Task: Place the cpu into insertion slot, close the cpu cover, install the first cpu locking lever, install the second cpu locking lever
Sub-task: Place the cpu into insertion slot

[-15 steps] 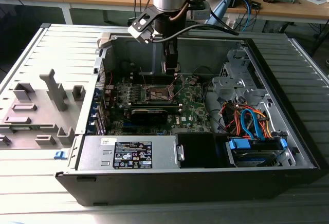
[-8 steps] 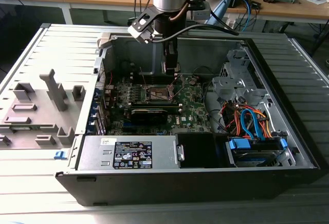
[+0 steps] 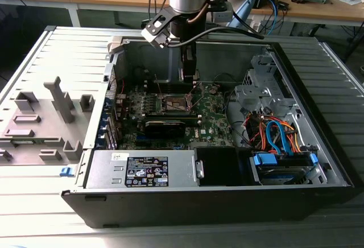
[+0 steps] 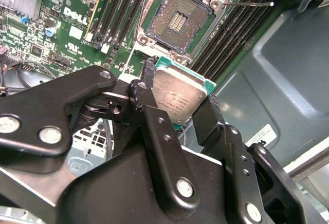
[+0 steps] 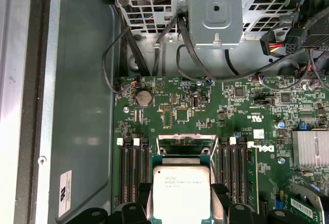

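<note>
- Your tool was closed on the cpu, with its black fingers pinching two opposite edges. The silver top face was left bare. I judge the edge grip was chosen so that nothing sat between the underside and the contacts.
- The cpu hung off the board and was not yet seated. In the second wrist view the insertion slot lay open and empty near it, with its brownish-gold contact field fully exposed.
- In the first wrist view the cpu cover stood raised at the socket's far edge, beyond the cpu. Tipped up like that, it left the way down to the contacts open.
- A thin locking lever was swung out over the memory slots, clear of the socket rim, probably for the same reason.
- Room was tight at the sides. The black memory slots ran close along both flanks of the socket, so I judge there was little spare width for the fingers there.
- In the exterior view the tool reached down inside the open computer case, over the motherboard.
- The case walls stood well apart from the arm, and the drive cage sat past the board's edge, out of the way.
</note>
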